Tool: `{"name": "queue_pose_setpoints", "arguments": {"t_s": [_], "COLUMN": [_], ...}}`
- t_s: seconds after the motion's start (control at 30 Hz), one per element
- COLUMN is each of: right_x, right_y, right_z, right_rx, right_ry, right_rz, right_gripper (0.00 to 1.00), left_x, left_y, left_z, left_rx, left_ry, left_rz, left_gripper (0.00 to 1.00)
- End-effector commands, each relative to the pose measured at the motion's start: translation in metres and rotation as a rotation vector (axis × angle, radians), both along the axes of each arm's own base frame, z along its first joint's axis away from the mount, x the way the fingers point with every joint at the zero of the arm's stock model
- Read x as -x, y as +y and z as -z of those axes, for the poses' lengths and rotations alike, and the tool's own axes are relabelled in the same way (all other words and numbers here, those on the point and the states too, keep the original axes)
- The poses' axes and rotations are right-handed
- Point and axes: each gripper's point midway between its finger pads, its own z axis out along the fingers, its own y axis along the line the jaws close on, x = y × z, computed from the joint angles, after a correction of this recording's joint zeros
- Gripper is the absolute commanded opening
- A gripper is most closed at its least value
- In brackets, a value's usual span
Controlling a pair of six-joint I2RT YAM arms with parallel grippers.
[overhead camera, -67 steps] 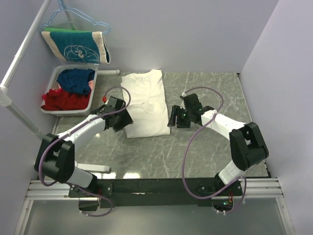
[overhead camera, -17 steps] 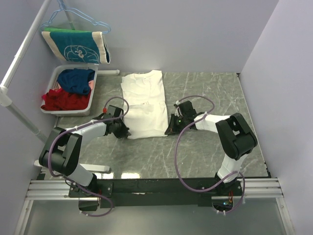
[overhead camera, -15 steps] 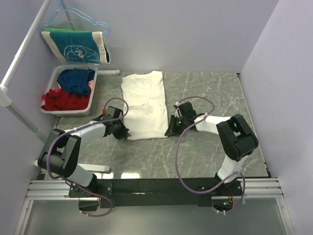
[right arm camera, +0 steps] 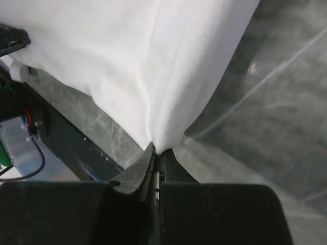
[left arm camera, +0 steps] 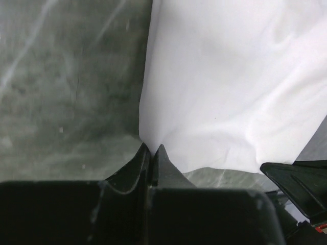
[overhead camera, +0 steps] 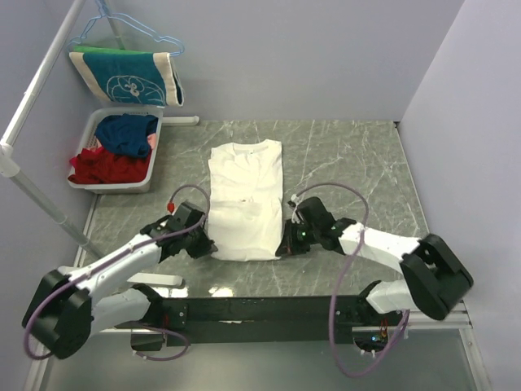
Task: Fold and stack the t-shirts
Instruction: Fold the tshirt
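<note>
Status at that moment:

- The white t-shirt (overhead camera: 244, 195) lay flat on the marble worktop (overhead camera: 358, 163), to the right of the laundry basket (overhead camera: 106, 186) and nearer the arm bases than it.
- The shirt was already folded lengthwise into a narrow strip, with the collar at the end level with the basket and the hem at the end away from it.
- The left gripper (overhead camera: 203, 244) was on the hem corner on the basket side. Its fingers (left arm camera: 135, 163) were pressed together on a small peak of cloth, with no gap showing in the left wrist view.
- The right gripper (overhead camera: 285, 247) was on the opposite hem corner, its fingers (right arm camera: 138, 171) likewise nipped onto the cloth. More than one layer looked caught there.
- My read: one pinch per corner kept the hem straight and the layers together, ready for a cross fold towards the collar. A single grasp would likely have let the strip skew.
- The cloth was plain cream-white with the print side not showing and a fine knit texture. There were soft wrinkles mid-length and a shallow crease across.
- There was a tiny reddish mark near the middle; I couldn't tell what it was.
- The basket held red and blue garments.
</note>
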Motion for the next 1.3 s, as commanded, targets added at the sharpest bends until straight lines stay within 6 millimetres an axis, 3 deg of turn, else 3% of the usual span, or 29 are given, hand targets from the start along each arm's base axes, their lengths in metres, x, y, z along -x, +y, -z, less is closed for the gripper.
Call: {"name": "queue_pose_setpoints", "arguments": {"t_s": [0.0,0.33,0.53,0.6,0.83,1.0,1.27], "right_x": [0.025,0.077,0.079,0.074,0.044,0.015,-0.036], "right_y": [-0.005,-0.016,-0.016,-0.018,-0.02,-0.023,-0.03], "right_z": [-0.015,-0.028,-0.047,-0.051,-0.086,-0.118,-0.13], "right_rx": [-0.03,-0.091,-0.12,-0.107,-0.044,-0.006,0.027], "right_ry": [-0.011,0.0,-0.043,-0.068,-0.181,-0.278,-0.332], "right_rz": [0.019,0.036,0.051,0.062,0.125,0.179,0.251], "right_gripper": [0.0,0.0,0.0,0.0,0.0,0.0,0.0], "left_x": [0.03,0.064,0.062,0.058,0.02,-0.002,-0.052], "left_y": [0.009,0.009,-0.004,-0.004,-0.01,-0.011,-0.002], "left_z": [-0.002,-0.023,-0.05,-0.057,-0.117,-0.127,-0.143], "left_rx": [-0.018,0.002,0.01,-0.016,-0.067,-0.161,-0.272], "left_ry": [0.032,0.006,-0.048,-0.063,-0.207,-0.25,-0.301], "left_rz": [-0.073,-0.057,-0.038,-0.039,-0.078,-0.09,-0.137], "left_gripper": [0.01,0.01,0.01,0.01,0.01,0.01,0.01]}}
